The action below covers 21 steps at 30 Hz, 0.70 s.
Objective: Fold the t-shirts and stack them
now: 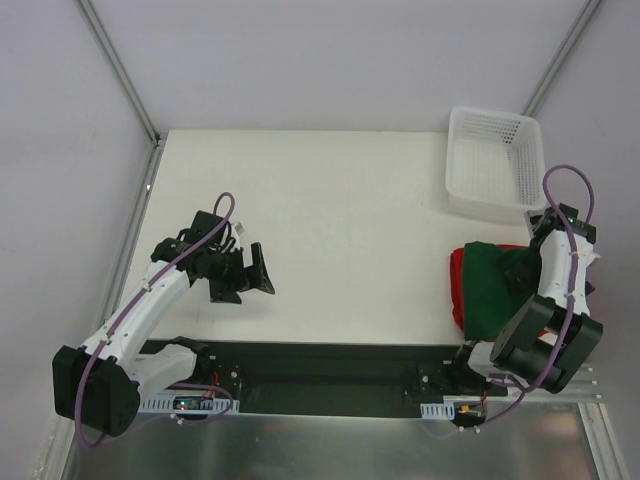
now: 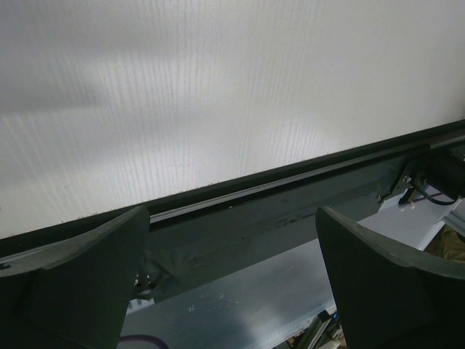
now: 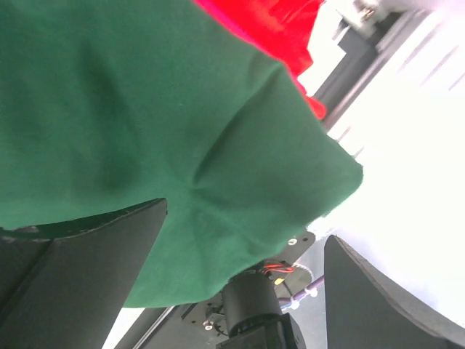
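Green t-shirt (image 1: 488, 290) lies atop red t-shirt (image 1: 457, 285).
Right gripper (image 3: 247, 225) hovers wide open above them, holding nothing; left gripper (image 1: 245, 275), open and empty, idles aside, likely leaving room.

Two t-shirts: one green shirt (image 1: 490, 295), one red shirt (image 1: 458, 285). One white basket (image 1: 495, 170). One table (image 1: 340, 220). Two robot arms: left arm (image 1: 150, 300), right arm (image 1: 560, 290). Two grippers, one per arm: left gripper (image 2: 232, 214), right gripper (image 3: 247, 222), two fingers each.
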Motion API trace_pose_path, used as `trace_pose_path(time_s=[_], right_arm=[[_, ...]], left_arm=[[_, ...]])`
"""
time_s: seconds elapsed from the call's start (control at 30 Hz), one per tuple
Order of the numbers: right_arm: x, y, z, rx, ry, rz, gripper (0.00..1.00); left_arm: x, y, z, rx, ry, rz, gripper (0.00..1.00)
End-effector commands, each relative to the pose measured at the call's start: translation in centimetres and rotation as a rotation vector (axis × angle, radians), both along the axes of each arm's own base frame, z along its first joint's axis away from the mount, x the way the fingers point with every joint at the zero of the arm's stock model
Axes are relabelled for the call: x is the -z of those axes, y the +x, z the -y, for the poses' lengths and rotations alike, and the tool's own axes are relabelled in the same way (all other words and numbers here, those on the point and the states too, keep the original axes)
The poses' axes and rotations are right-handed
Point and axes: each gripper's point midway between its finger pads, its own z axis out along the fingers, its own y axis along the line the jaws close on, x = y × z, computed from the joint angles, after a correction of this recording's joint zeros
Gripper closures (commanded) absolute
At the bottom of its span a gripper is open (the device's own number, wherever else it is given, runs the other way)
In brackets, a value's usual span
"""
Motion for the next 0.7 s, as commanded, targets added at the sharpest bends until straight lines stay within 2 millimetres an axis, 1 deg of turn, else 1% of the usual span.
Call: trace_pose_path(time_s=[0.0, 0.07, 0.1, 0.23, 0.37, 0.5, 0.6, 0.63, 0.67], right_arm=[[-3.5, -1.6, 1.1, 0.04, -0.134, -0.03, 0.04], [-3.9, -2.0, 1.3, 0.066, -0.167, -0.024, 0.04], [-4.4, -2.6, 1.6, 0.077, -0.199, -0.031, 0.04], [-5.0, -3.5, 1.7, 0.106, -0.242, -0.019, 0.04], [-4.9, -4.7, 1.9, 0.135, -0.246, -0.036, 0.04], [-3.9, -6.2, 1.9, 0.173, -0.237, -0.065, 0.04], [-3.9, -6.5, 2.1, 0.21, -0.234, -0.056, 0.04], [-3.6, -6.8, 2.2, 0.223, -0.228, -0.06, 0.04], [-3.3, -6.7, 2.2, 0.231, -0.218, -0.054, 0.04]], left_arm=[[-0.4, -0.3, 0.1, -0.001, 0.002, -0.001, 0.01], [-0.4, -0.3, 0.1, 0.003, 0.001, -0.003, 0.01], [-0.5, -0.3, 0.2, 0.004, -0.002, -0.003, 0.01], [-0.5, -0.4, 0.4, 0.024, -0.004, -0.011, 0.01], [-0.6, -0.6, 1.0, 0.057, -0.004, -0.017, 0.01], [-0.7, -0.9, 1.5, 0.09, -0.001, -0.031, 0.01], [-0.7, -1.2, 1.9, 0.118, 0.005, -0.04, 0.01], [-0.7, -1.3, 2.0, 0.127, 0.006, -0.041, 0.01], [-0.7, -1.4, 2.1, 0.134, 0.01, -0.044, 0.01]])
